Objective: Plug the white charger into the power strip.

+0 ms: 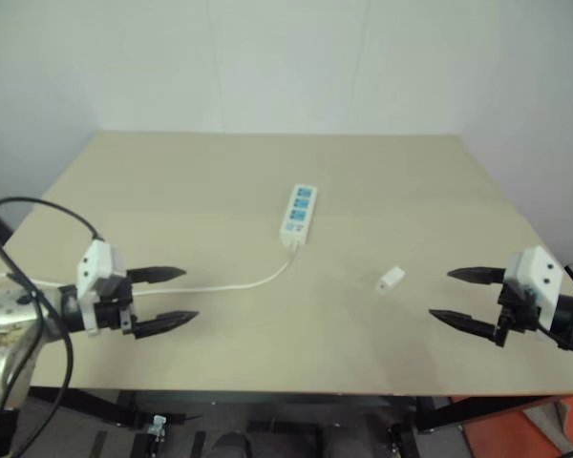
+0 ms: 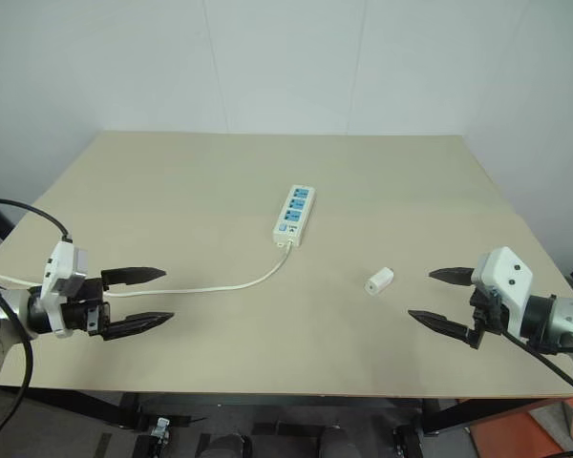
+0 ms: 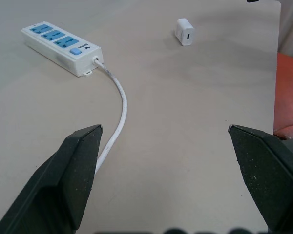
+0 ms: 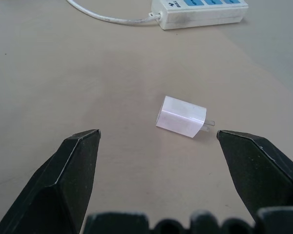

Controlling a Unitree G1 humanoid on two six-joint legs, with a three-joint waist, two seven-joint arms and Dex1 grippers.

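White charger on its side on bare worktop, right of centre, toward the near edge, prongs just visible in the right wrist view. Power strip mid-worktop, cord trailing toward the left edge. Both tools fully open, holding nothing: right tool near the charger, left tool by the cord. Probably best: right tool low, pinch the block's flat sides, prongs left free; left tool to steady the strip.
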